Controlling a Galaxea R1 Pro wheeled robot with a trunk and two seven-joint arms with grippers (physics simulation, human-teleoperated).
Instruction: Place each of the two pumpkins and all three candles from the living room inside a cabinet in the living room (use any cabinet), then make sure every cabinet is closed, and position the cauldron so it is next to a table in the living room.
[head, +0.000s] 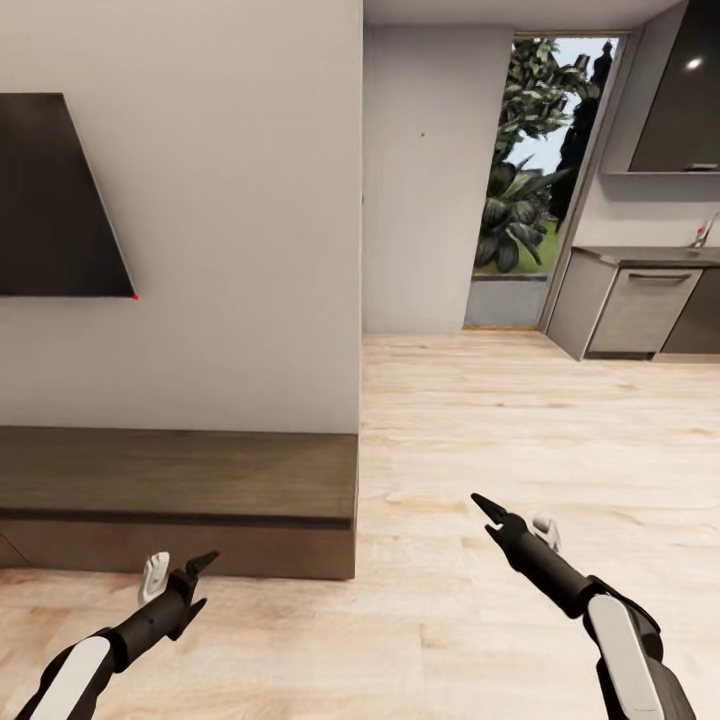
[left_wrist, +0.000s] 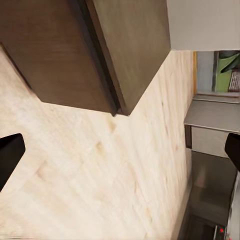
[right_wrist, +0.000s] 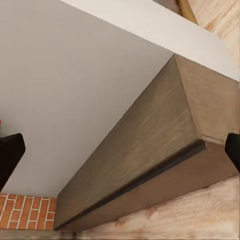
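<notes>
- Left gripper (head: 197, 583) and right gripper (head: 487, 510): both spread, empty, above bare floor.
- Cabinet (head: 180, 500): against the wall, drawers closed.
- Risk: left arm clipping its corner when the base turns.

The cabinet (head: 180, 495) runs along the foot of the wall (head: 200, 200), on the floor (head: 500, 450). A television (head: 55, 195) hangs on that wall above the cabinet. To the cabinet's right, beyond its end, open floor leads back to a window (head: 535, 160), with kitchen cupboards (head: 640, 310) further right.
</notes>
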